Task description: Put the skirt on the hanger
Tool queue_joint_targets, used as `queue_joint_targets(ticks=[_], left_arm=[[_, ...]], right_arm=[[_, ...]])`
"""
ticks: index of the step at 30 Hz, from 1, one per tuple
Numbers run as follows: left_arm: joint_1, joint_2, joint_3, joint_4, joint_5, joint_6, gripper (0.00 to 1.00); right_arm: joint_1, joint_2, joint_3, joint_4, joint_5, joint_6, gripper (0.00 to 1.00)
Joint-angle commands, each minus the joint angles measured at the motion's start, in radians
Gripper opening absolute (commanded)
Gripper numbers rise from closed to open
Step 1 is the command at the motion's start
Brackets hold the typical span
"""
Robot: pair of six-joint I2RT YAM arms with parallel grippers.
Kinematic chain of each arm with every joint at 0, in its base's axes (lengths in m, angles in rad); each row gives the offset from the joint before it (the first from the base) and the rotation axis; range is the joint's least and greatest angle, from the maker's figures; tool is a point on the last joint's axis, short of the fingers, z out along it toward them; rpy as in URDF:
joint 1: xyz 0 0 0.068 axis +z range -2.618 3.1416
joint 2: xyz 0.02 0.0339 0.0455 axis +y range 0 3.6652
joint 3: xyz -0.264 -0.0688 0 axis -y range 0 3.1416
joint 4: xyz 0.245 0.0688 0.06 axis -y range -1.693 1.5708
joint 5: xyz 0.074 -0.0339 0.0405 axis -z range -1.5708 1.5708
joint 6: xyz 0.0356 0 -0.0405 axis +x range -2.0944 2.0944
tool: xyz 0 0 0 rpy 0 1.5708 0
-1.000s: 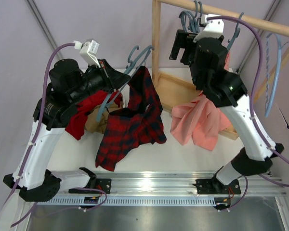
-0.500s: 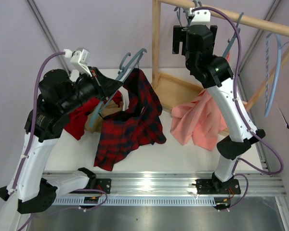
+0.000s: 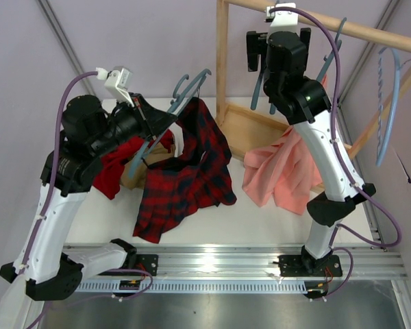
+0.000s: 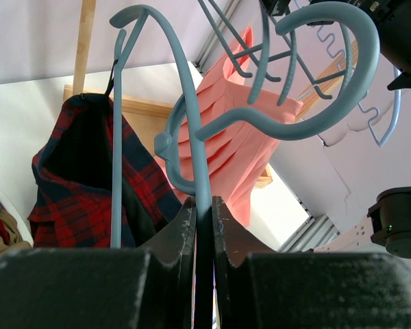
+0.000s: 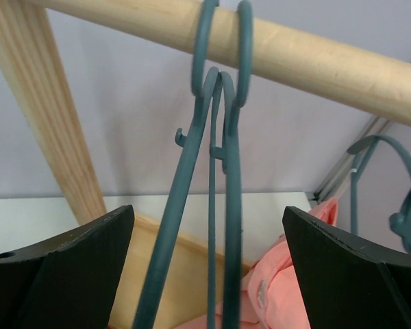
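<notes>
My left gripper [image 3: 153, 118] is shut on the stem of a slate-blue hanger [image 3: 186, 88] and holds it up above the table. In the left wrist view the stem sits pinched between the jaws [image 4: 203, 202], with the hanger's hook [image 4: 192, 103] curving overhead. The plaid skirt [image 3: 192, 175] hangs from one arm of the hanger, its lower part lying on the table; it also shows in the left wrist view [image 4: 75, 178]. My right gripper [image 3: 255, 52] is raised to the wooden rail, open. In the right wrist view [image 5: 207, 212] its jaws stand wide on either side of two hangers [image 5: 222, 171] hooked on the rail, apart from them.
The wooden rail [image 3: 370, 31] and its post [image 3: 222, 55] stand at the back right over a wooden base [image 3: 250, 127]. A salmon-pink garment [image 3: 284, 175] lies by the base. A plain red garment [image 3: 116, 164] lies under my left arm. A sky-blue hanger [image 3: 390, 103] hangs far right.
My right arm has stretched up and back, bringing its open gripper around the hangers on the rail. My left arm has held the hanger and skirt in about the same place.
</notes>
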Motion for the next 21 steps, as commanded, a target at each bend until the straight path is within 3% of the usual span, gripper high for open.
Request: queue_joint_targets(ticks=[1, 8, 14, 21], left_arm=[[0.015, -0.005, -0.002, 0.089, 0.046, 0.012, 0.06], [0.026, 0.006, -0.007, 0.093, 0.049, 0.006, 0.06], [0.031, 0.015, -0.004, 0.095, 0.052, 0.007, 0.06], [0.051, 0.003, -0.011, 0.093, 0.035, 0.017, 0.07]], right_arm=[[-0.010, -0.006, -0.009, 0.054, 0.048, -0.082, 0.97], [-0.028, 0.030, -0.009, 0.031, 0.109, -0.033, 0.93], [-0.093, 0.024, -0.069, 0.041, -0.020, 0.128, 0.89], [-0.119, 0.001, -0.170, 0.201, -0.136, 0.142, 0.83]])
